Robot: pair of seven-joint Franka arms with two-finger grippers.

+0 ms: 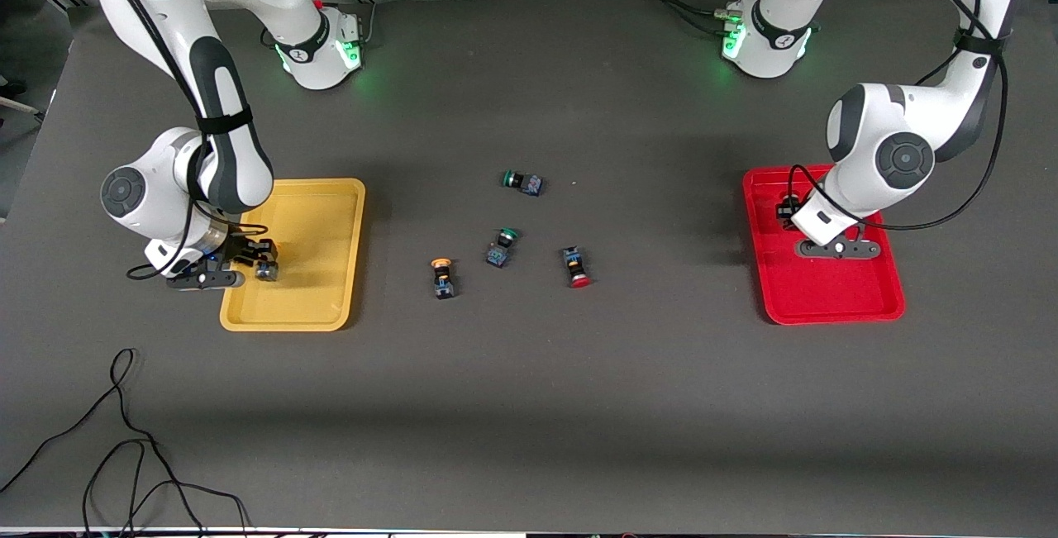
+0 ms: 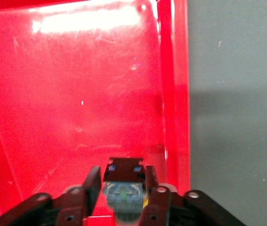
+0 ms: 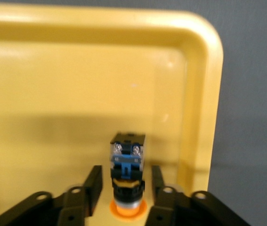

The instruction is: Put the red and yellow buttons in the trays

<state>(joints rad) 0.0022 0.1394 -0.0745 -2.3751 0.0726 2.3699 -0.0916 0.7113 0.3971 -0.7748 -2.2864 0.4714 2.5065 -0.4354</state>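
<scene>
My right gripper point(image 1: 263, 264) is low over the yellow tray point(image 1: 318, 216), at the tray's side toward the right arm's end of the table. It is open, and a yellow-capped button point(image 3: 128, 169) lies on the tray floor point(image 3: 53, 103) between the fingers point(image 3: 92, 188) with gaps on both sides. My left gripper point(image 1: 785, 212) is low over the red tray point(image 1: 826, 298) and open round a black-and-blue button point(image 2: 124, 186) whose cap is hidden. A second yellow-capped button point(image 1: 442, 276) and a red-capped button point(image 1: 576, 267) lie on the table between the trays.
Two green-capped switches lie mid-table, one point(image 1: 502, 246) between the loose yellow and red buttons, the other point(image 1: 522, 182) farther from the front camera. A black cable point(image 1: 124, 439) loops near the front edge at the right arm's end.
</scene>
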